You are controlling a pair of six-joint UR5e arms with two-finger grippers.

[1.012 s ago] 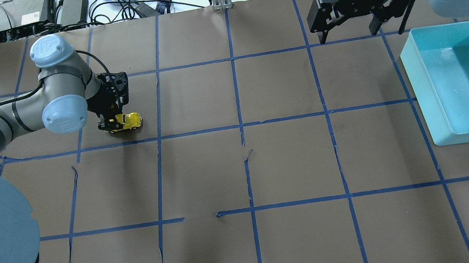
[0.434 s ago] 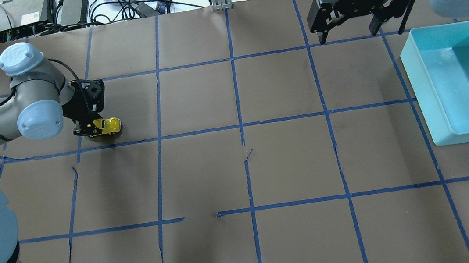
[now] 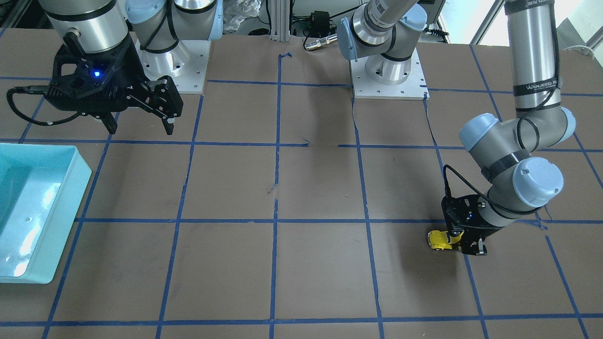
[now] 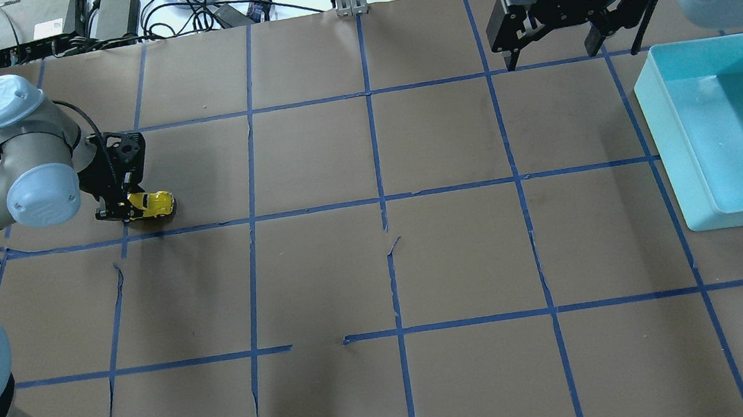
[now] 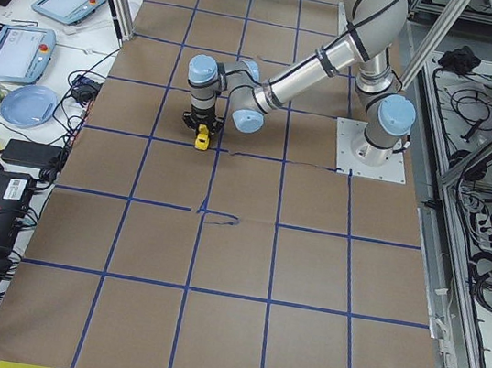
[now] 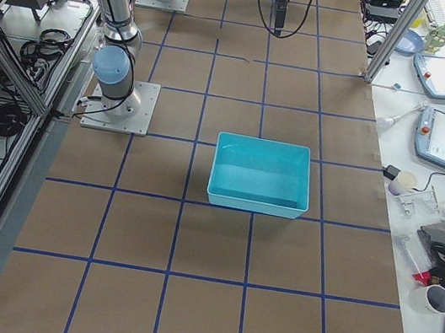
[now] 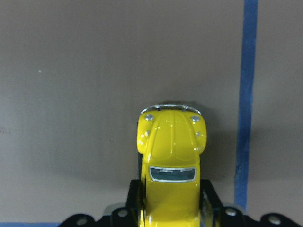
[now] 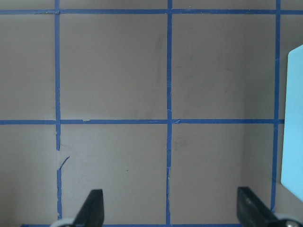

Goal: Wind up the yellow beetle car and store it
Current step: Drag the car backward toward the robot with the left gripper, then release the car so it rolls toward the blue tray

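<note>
The yellow beetle car (image 4: 154, 204) sits low on the brown table at the far left, its rear gripped by my left gripper (image 4: 123, 210), which is shut on it. In the front-facing view the car (image 3: 439, 239) pokes out of the left gripper (image 3: 459, 242). The left wrist view shows the car's hood (image 7: 171, 142) pointing away, its rear between the fingers. It also shows small in the exterior left view (image 5: 201, 138). My right gripper (image 4: 573, 45) hangs open and empty high at the back right, fingertips (image 8: 93, 208) apart in its wrist view.
A light-blue bin (image 4: 733, 125) stands at the table's right edge, also in the front-facing view (image 3: 33, 212) and the exterior right view (image 6: 259, 175). Blue tape lines (image 4: 381, 200) grid the brown table. Cables and gear lie beyond the far edge (image 4: 111, 14).
My left gripper has dragged the yellow car leftward along the table, about seventy pixels in the overhead view. The right arm has not moved.
</note>
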